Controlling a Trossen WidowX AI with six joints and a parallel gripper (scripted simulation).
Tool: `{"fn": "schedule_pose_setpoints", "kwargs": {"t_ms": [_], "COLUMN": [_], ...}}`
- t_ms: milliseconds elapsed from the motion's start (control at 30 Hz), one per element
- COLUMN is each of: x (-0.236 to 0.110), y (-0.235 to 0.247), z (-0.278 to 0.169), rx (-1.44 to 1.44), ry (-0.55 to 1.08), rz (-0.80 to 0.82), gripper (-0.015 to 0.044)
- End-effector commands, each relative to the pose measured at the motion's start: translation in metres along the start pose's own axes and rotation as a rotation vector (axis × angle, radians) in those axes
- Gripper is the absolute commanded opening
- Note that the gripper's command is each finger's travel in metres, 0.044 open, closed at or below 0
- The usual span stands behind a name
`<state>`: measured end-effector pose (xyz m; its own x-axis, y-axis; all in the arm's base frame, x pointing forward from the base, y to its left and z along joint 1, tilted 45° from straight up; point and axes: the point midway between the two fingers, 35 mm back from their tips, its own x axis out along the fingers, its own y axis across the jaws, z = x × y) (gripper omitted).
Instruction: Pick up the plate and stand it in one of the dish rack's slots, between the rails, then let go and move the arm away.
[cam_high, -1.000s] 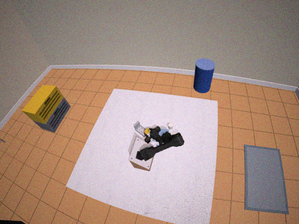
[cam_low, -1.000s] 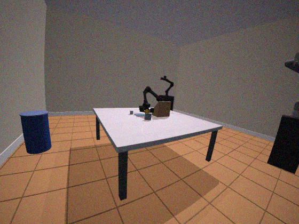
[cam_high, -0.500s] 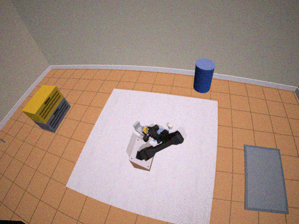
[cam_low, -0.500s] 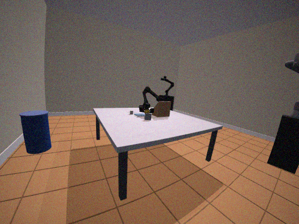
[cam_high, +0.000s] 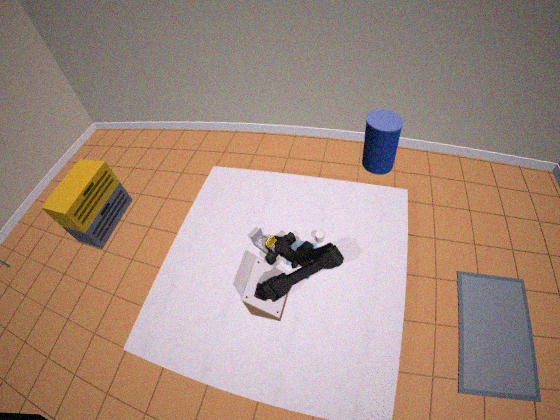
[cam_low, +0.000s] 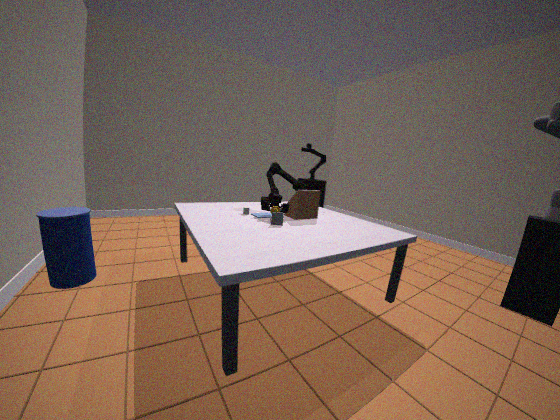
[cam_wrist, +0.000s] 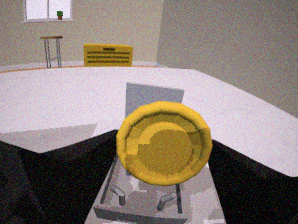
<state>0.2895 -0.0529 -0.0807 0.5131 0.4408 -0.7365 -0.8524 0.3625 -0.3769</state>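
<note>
My gripper (cam_wrist: 164, 140) (cam_high: 273, 246) is shut on the yellow plate (cam_wrist: 164, 141) (cam_high: 270, 242) (cam_low: 274, 208), holding it on edge with its face toward the wrist camera. The dark fingers flank the plate on the left and right in the wrist view. The grey dish rack (cam_wrist: 143, 213) (cam_high: 257, 235) (cam_low: 277, 218) stands on the white table (cam_high: 325, 350) (cam_low: 280, 250) just under and behind the plate. The plate's lower edge hangs over the rack's rails. I cannot tell whether it touches them.
A small cup (cam_high: 318, 234) (cam_low: 246, 211) and a flat light-blue item (cam_high: 300, 245) (cam_low: 261, 215) lie near the rack. The arm's brown wedge base (cam_high: 265, 305) (cam_low: 304, 204) is close by. On the floor are a blue barrel (cam_high: 382, 141) (cam_low: 66, 247), a yellow crate (cam_high: 82, 195) and a grey mat (cam_high: 496, 335).
</note>
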Motion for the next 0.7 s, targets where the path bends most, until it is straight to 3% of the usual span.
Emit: {"fn": "schedule_pose_setpoints", "kwargs": {"t_ms": [0,667], "x": [0.007,0.01], "y": [0.009,0.011], "z": [0.001,-0.018], "rx": [0.008,-0.011], "ry": [-0.002,0.001], "rz": [0.01,-0.005], "gripper": [0.0,0.0]}}
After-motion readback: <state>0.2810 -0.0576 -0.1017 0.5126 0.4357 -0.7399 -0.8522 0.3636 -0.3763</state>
